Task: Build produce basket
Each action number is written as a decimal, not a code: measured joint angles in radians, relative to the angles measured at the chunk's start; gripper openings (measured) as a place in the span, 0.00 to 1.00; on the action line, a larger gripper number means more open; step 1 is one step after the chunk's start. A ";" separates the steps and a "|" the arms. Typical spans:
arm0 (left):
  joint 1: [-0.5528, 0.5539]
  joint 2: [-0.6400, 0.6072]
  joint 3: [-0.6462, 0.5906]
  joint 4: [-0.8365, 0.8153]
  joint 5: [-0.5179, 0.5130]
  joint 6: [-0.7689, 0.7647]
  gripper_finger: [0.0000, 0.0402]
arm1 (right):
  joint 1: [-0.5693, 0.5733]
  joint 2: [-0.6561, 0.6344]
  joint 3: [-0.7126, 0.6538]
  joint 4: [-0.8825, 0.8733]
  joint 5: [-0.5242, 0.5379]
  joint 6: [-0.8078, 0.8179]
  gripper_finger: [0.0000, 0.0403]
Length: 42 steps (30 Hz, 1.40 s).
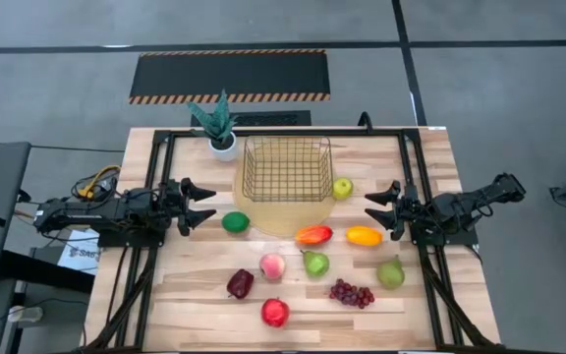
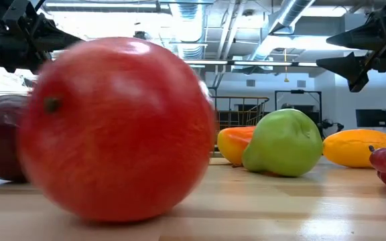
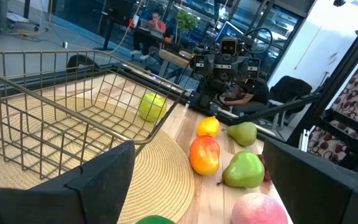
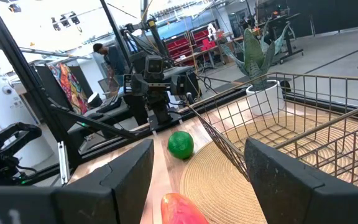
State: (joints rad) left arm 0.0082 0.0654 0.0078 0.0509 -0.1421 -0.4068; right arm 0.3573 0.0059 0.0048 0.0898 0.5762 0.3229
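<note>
Two claws, left point(image 1: 202, 205) and right point(image 1: 379, 208), are hovering spread and empty beside the square gold wire basket point(image 1: 286, 167); I am reading this as staging for the scattered toy fruits point(image 1: 313, 235).

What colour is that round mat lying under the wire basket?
The round woven mat under the gold wire mesh basket is pale straw-yellow; the high view shows it best.

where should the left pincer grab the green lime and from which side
Grip the green lime across its round middle, coming straight down from above. It is a small ball sitting alone on the table, just off the mat's edge, so any pinch axis should work. The open left pincer hovers right beside it.
</note>
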 joint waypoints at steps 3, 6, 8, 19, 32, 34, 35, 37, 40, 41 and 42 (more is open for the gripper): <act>0.000 0.000 0.000 0.000 0.000 0.000 0.85 | 0.000 0.000 0.000 0.000 0.000 0.000 0.68; 0.000 0.000 0.000 0.000 0.000 -0.002 0.85 | 0.000 0.000 0.000 0.000 0.000 0.000 0.68; 0.000 0.000 0.000 0.000 0.000 -0.029 0.85 | 0.000 0.000 0.000 0.000 0.000 0.000 0.68; -0.001 0.000 0.000 0.010 -0.045 -0.208 0.85 | 0.000 0.000 0.000 0.000 0.000 0.000 0.68; 0.000 0.000 0.000 0.019 -0.158 -0.365 0.85 | 0.000 0.000 0.000 0.001 0.000 0.285 0.68; 0.000 0.000 0.000 0.019 -0.158 -0.375 0.85 | 0.000 0.000 0.000 0.001 0.000 0.286 0.68; 0.000 0.000 0.000 0.019 -0.158 -0.391 0.85 | 0.000 0.000 0.000 0.001 0.000 0.287 0.68; 0.000 0.000 0.000 0.019 -0.158 -0.413 0.85 | 0.000 0.000 0.000 0.001 0.000 0.298 0.68; 0.000 0.000 0.000 0.019 -0.158 -0.411 0.85 | 0.000 0.000 0.000 0.001 0.000 0.362 0.68; 0.000 0.000 0.000 0.019 -0.158 -0.405 0.85 | 0.000 0.000 0.000 0.001 0.000 0.385 0.68; 0.000 0.000 0.000 0.020 -0.163 -0.403 0.85 | 0.000 0.000 0.000 0.003 0.000 0.411 0.68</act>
State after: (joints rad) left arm 0.0082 0.0654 0.0078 0.0711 -0.3052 -0.8099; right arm 0.3573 0.0063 0.0048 0.0932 0.5766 0.7338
